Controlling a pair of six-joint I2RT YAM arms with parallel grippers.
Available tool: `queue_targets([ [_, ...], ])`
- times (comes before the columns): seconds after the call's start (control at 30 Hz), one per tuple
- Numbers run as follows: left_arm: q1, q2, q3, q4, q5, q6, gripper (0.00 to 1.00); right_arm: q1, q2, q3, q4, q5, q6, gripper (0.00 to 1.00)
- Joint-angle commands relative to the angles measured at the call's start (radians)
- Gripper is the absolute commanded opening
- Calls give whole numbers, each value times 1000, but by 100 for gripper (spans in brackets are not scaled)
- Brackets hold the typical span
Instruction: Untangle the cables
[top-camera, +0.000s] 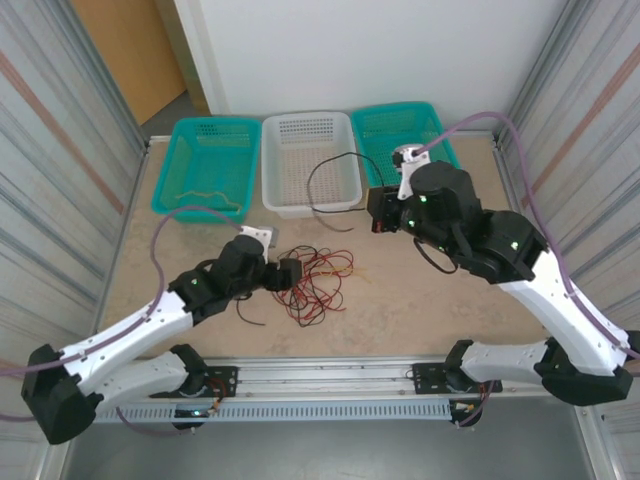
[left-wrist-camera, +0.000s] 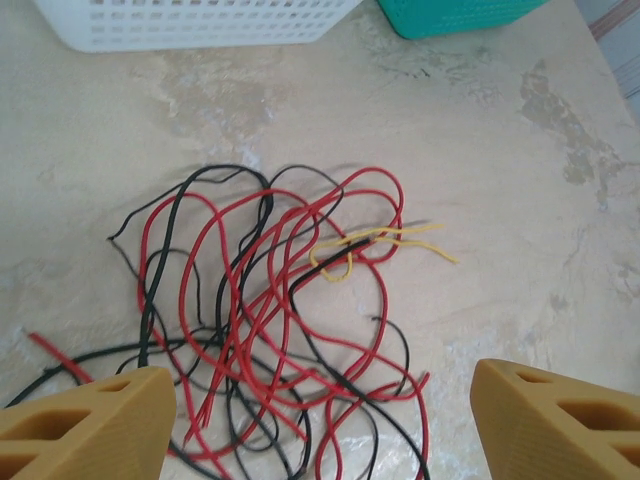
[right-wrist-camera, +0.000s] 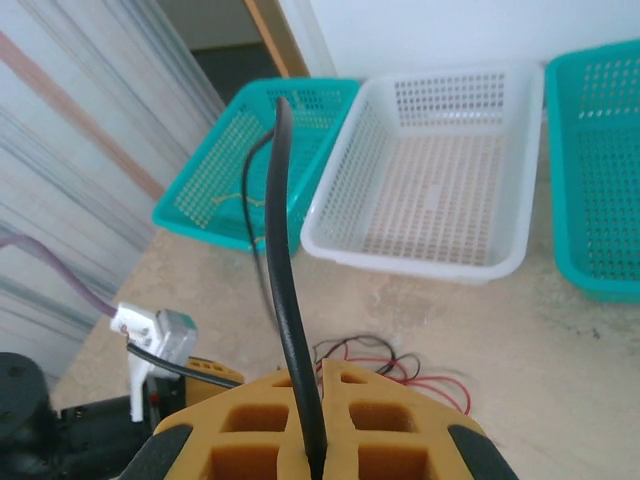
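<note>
Left teal basket (top-camera: 208, 165): stands at the far-left corner of the table (top-camera: 430, 300), with a yellow-tan cable (top-camera: 205, 195) lying curled on its floor.
Left gripper (top-camera: 290, 272): sits low over the table between the centre and the near edge, at the left fringe of the tangle. Its tan fingers (left-wrist-camera: 90, 425) are spread wide with nothing clasped between them.
Tangle of red and black cables (top-camera: 318, 280): lies heaped on the bare table near its middle, a little toward the near edge. The loops cross over and under one another. In the left wrist view a short yellow cable (left-wrist-camera: 375, 245) is knotted in at the heap's right side.
White basket (top-camera: 310, 160): stands at the middle of the far edge, between the two teal ones.
Black cable (top-camera: 325, 180): lifted clear of the table, it arcs in a wide loop above the white basket's near-right corner. Whether its lower end runs into the heap cannot be told.
Right gripper (top-camera: 378, 210): raised above the table just in front of the gap between the white and right baskets, its fingers pinched together on the black cable, which rises from between them in the right wrist view.
Right teal basket (top-camera: 400, 130): stands at the far-right corner, partly behind the right arm.
</note>
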Motion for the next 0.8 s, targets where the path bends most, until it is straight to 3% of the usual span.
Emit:
queue_targets([
  [0.0, -4, 49, 40, 35, 7, -4, 75, -88, -40, 12, 33, 51, -34, 0],
  [0.2, -9, 22, -3, 2, -22, -34, 74, -482, 28, 5, 40, -197, 35, 0],
  [0.37, -9, -51, -38, -89, -76, -29, 74, -691, 215, 38, 125, -336, 33, 0],
  [0.57, -7, -144, -58, -160, -109, -46, 75, -758, 536, 130, 194, -332, -18, 0],
  [0.77, 8, -190, -46, -215, -118, -35, 75, -730, 836, 210, 162, -257, -78, 0],
])
